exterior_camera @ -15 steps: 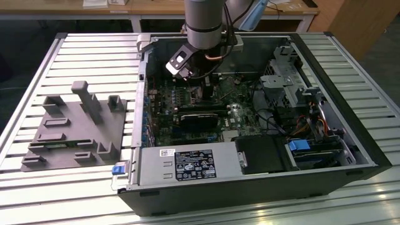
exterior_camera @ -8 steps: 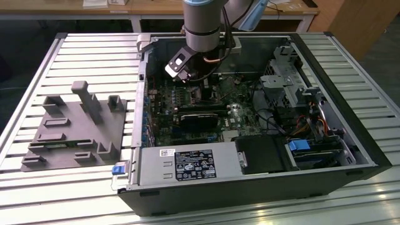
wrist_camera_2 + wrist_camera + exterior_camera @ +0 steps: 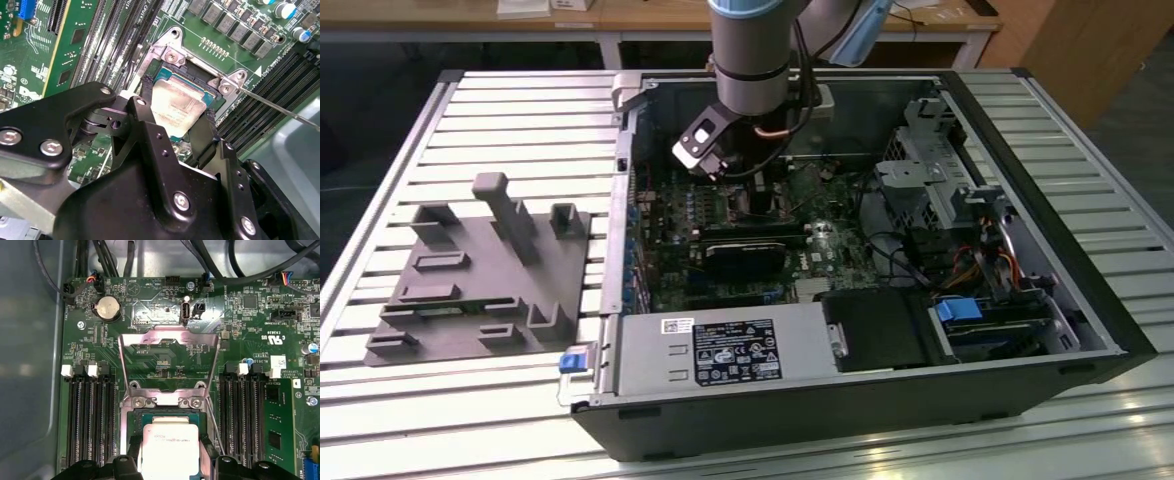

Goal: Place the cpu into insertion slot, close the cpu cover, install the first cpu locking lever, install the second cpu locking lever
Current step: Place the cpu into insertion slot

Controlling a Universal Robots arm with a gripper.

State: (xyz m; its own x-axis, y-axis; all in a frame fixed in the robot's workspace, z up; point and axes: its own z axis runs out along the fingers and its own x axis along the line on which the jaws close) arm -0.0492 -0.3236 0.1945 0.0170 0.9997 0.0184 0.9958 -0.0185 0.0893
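Note:
My gripper (image 3: 750, 180) reaches down into the open computer case over the green motherboard. In both wrist views its black fingers (image 3: 146, 95) stand on two opposite sides of the cpu (image 3: 175, 107), a flat square chip with a dull silvery top, and the gripper (image 3: 179, 100) is shut on it. The cpu (image 3: 170, 450) sits at the insertion slot (image 3: 170, 415), whose dark rim (image 3: 172, 75) shows beyond the chip; whether it is fully seated I cannot tell. The cpu cover (image 3: 160, 335) stands swung open past the slot. A thin locking lever (image 3: 270, 105) sticks out beside the slot.
Long black memory slots (image 3: 90, 425) flank the socket on both sides. A coin battery (image 3: 107, 307) and cables lie beyond the cover. A black module (image 3: 744, 255) and the power supply (image 3: 720, 350) sit inside the case. A grey fixture (image 3: 480, 270) lies on the table at the exterior view's left.

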